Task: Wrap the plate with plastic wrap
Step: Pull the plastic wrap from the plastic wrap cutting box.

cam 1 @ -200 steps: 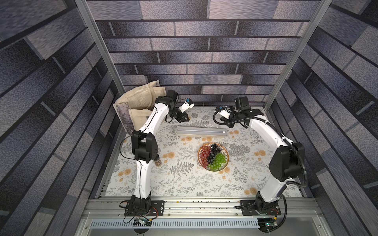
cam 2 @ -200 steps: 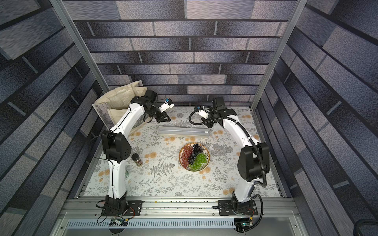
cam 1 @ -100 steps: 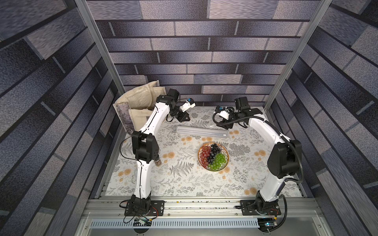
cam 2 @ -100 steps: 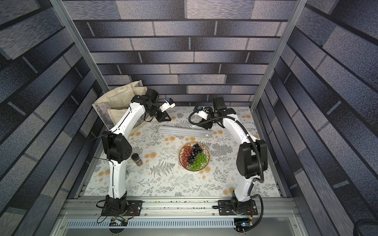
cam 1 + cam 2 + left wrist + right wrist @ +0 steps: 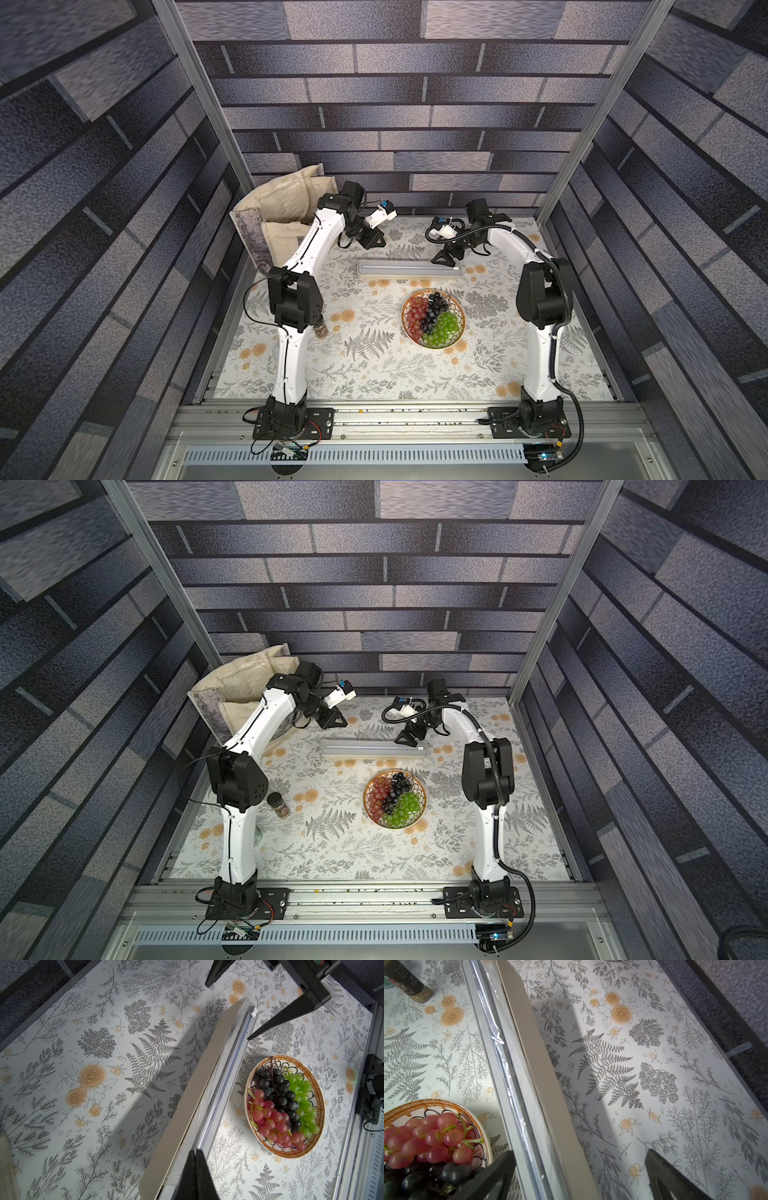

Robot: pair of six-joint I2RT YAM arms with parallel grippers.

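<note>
The plate [image 5: 404, 318] with the woven tan rim holds red, dark and green grapes on the flowered cloth, seen in both top views [image 5: 365, 801]. Just behind it lies the long pale dispenser box [image 5: 407, 268] of plastic wrap, its glossy film [image 5: 500, 1039] showing along the slot. My right gripper [image 5: 577, 1169] is open, with its fingers on either side of the box's right end [image 5: 445, 261]. My left gripper [image 5: 196, 1154] is shut with nothing between its fingers, hovering over the box's left end [image 5: 379, 243].
A small dark-capped jar [image 5: 279, 804] stands by the left arm's elbow. A beige padded bag [image 5: 286, 208] leans in the back left corner. Metal frame rails [image 5: 395, 415] border the table's front, and brick-pattern walls close the other sides.
My right gripper has gone from shut to open and come down over the box's right end. The left arm, box and plate have stayed put.
</note>
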